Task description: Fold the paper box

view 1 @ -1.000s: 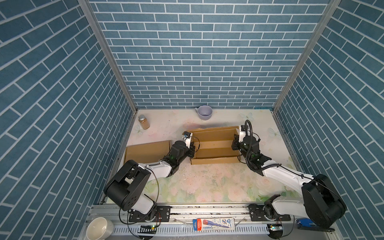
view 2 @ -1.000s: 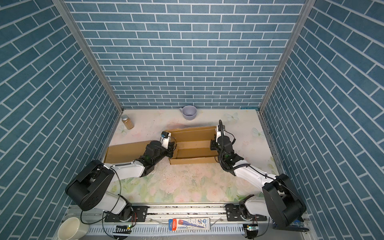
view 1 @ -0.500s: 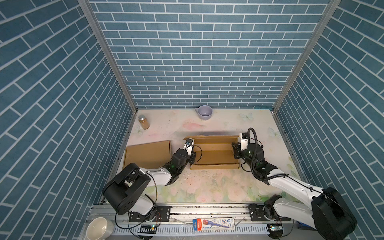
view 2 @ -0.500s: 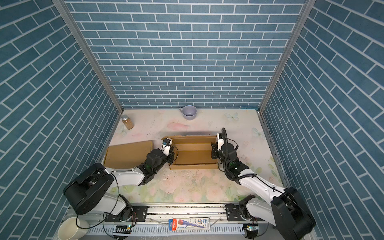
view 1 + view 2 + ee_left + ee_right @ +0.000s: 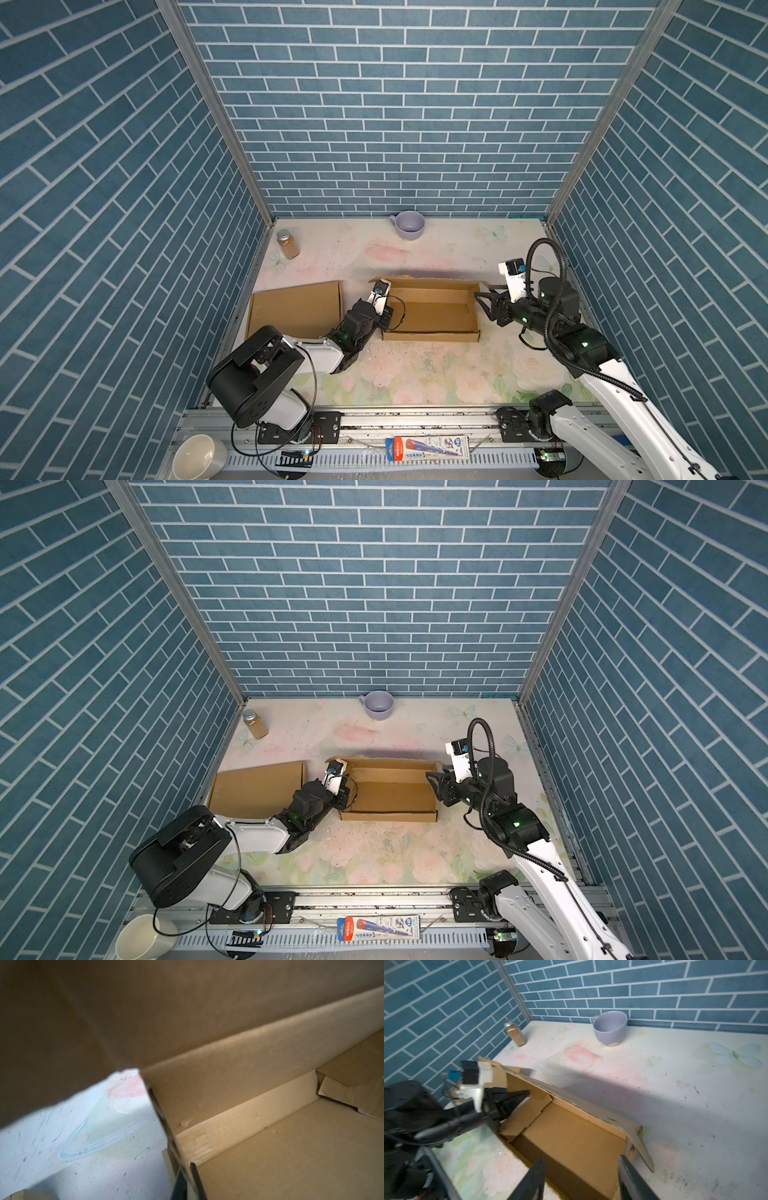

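Your paper box (image 5: 432,309) sits on the tabletop (image 5: 415,374) as an open tray: long walls up, end flaps apparently loose, back panel not yet closed. Your left tool (image 5: 526,1093) is pinching the box's left end. Your right tool (image 5: 483,296) is spread and empty, just beside the right end.

We count one open brown cardboard box (image 5: 432,311) at the middle of both top views and one flat brown cardboard sheet (image 5: 295,309) to its left. On the floral tabletop (image 5: 415,374) we find one lilac ceramic mug (image 5: 409,225) at the upper middle and one small glass jar of brown grains (image 5: 288,245) at the upper left. Along the bottom edge we count one white round cup (image 5: 199,457) and one printed blister pack (image 5: 428,448). There are two white-and-black robot arms: the left arm (image 5: 316,357) and the right arm (image 5: 590,349).
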